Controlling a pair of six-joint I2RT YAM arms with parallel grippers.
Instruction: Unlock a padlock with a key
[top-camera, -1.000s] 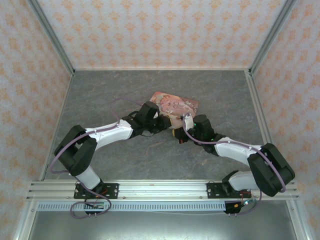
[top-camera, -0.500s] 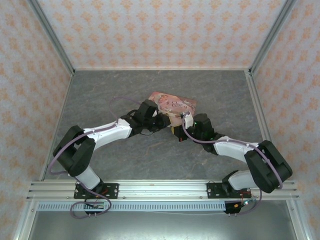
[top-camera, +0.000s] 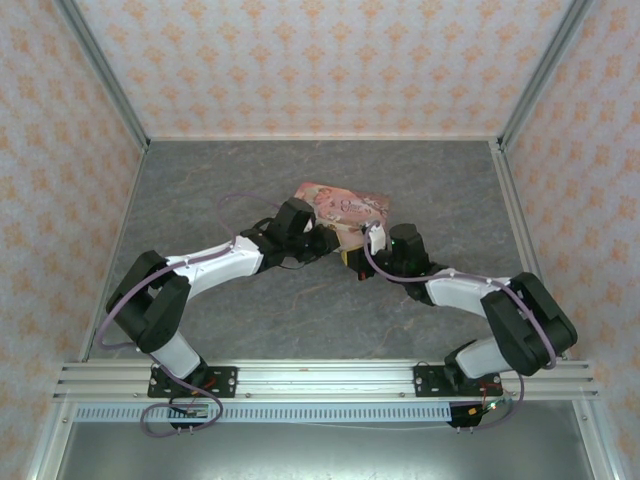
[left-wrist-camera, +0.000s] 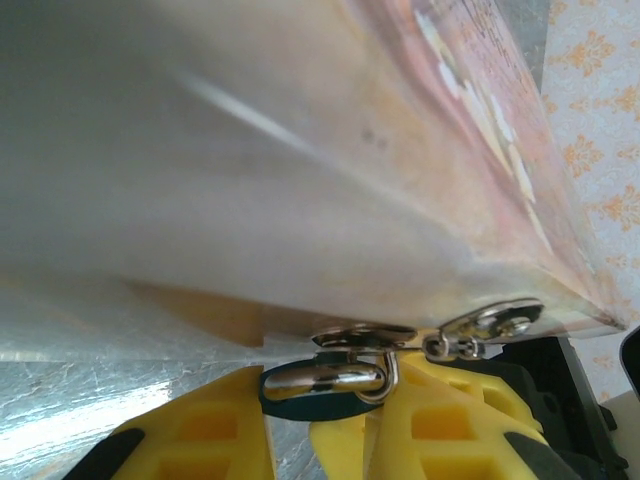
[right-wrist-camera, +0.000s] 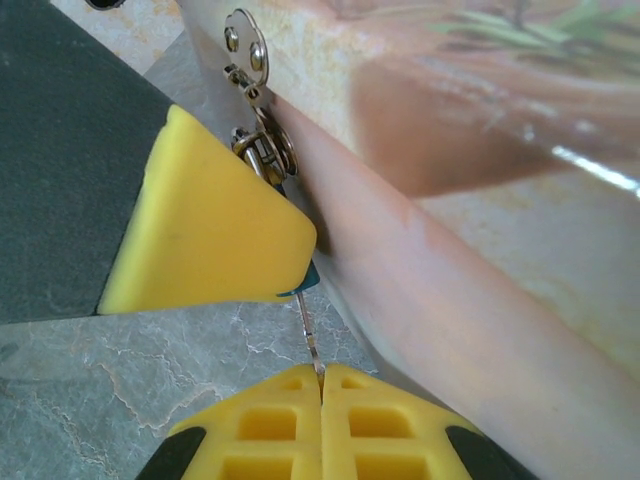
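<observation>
Pink tin (top-camera: 345, 210) lies mid-surface (top-camera: 220, 180), a little far of centre. Both arms meet at its near edge. Padlock (left-wrist-camera: 322, 390) is held there on the tin's metal hasp (left-wrist-camera: 490, 322), well above the surface. Left claw (left-wrist-camera: 312, 415) is narrow, its yellow fingers clamped on either side of the blue body. Right claw (right-wrist-camera: 322, 395) is closed tight, pinching a thin key (right-wrist-camera: 308, 330). The blade reaches the padlock's underside; cannot tell whether it is seated in the keyway.
</observation>
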